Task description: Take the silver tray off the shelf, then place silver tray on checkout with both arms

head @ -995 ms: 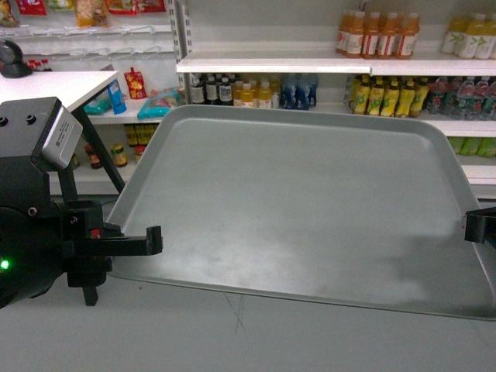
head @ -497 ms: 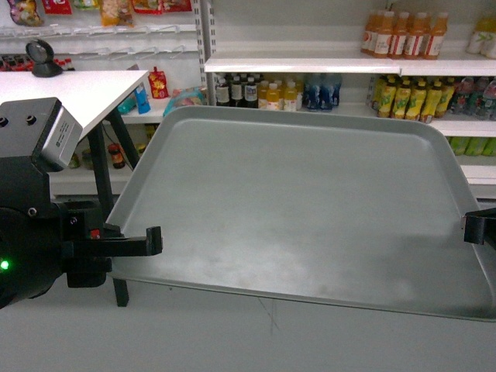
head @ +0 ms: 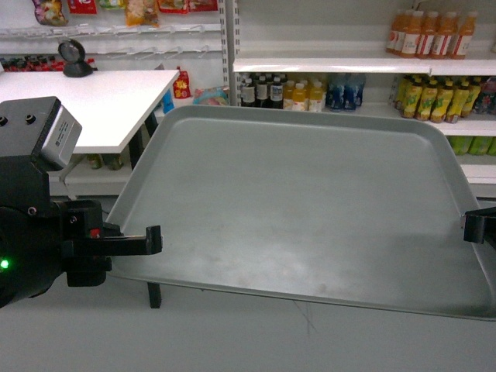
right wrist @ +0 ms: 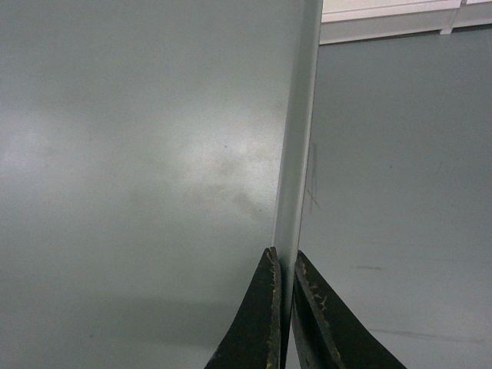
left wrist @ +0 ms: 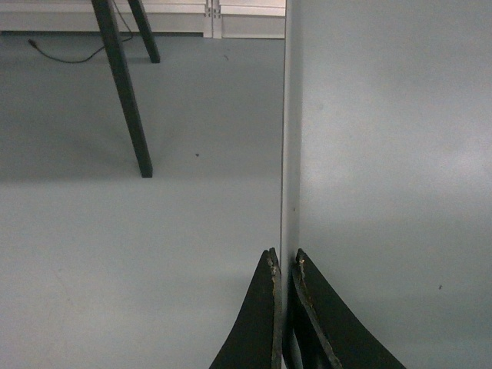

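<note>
2 end effectors, left end effector (left wrist: 283, 265) and right end effector (right wrist: 284, 263), are each pinched on a side rim of the silver tray (head: 302, 205); I see it held level above the floor, probably just right of the white table (head: 93, 97).

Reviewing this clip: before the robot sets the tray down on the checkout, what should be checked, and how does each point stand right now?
1. Left end effector pinching the rim of the flat grey-green metal tray: ok.
2. Right end effector pinching the opposite rim: ok.
3. Tray off the white store shelf, carried in the air: ok.
4. Tray surface bare, nothing to slide: ok.
5. Tray over the white flat-topped checkout counter: not ok; the counter stands to the left, beyond it.
6. Landing spot free: cannot tell; only part of the top shows, with a small round black device at the back.
</note>
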### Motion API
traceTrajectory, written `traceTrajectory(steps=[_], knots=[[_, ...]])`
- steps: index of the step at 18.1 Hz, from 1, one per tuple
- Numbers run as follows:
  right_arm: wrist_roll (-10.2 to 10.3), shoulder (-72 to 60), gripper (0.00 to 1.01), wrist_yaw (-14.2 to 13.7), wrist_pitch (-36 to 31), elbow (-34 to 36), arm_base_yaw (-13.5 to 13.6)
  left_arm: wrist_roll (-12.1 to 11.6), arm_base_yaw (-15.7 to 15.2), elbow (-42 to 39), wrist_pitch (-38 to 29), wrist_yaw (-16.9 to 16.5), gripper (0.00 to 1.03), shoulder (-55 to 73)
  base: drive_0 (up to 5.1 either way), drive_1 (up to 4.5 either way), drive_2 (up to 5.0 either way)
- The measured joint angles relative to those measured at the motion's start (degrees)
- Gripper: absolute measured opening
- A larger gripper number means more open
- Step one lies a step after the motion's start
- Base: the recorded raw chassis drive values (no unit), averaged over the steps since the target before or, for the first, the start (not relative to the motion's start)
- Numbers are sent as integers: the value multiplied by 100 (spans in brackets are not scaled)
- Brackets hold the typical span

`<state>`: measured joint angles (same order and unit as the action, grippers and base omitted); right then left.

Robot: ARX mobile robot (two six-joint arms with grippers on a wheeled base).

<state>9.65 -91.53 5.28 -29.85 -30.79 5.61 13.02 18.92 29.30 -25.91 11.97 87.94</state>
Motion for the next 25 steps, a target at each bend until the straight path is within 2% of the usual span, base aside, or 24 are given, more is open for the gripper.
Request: traceTrajectory(steps=[25], knots=[[0,0,3,4,-15,0,2,0,0,0,-7,7,3,0,-499,247,247]])
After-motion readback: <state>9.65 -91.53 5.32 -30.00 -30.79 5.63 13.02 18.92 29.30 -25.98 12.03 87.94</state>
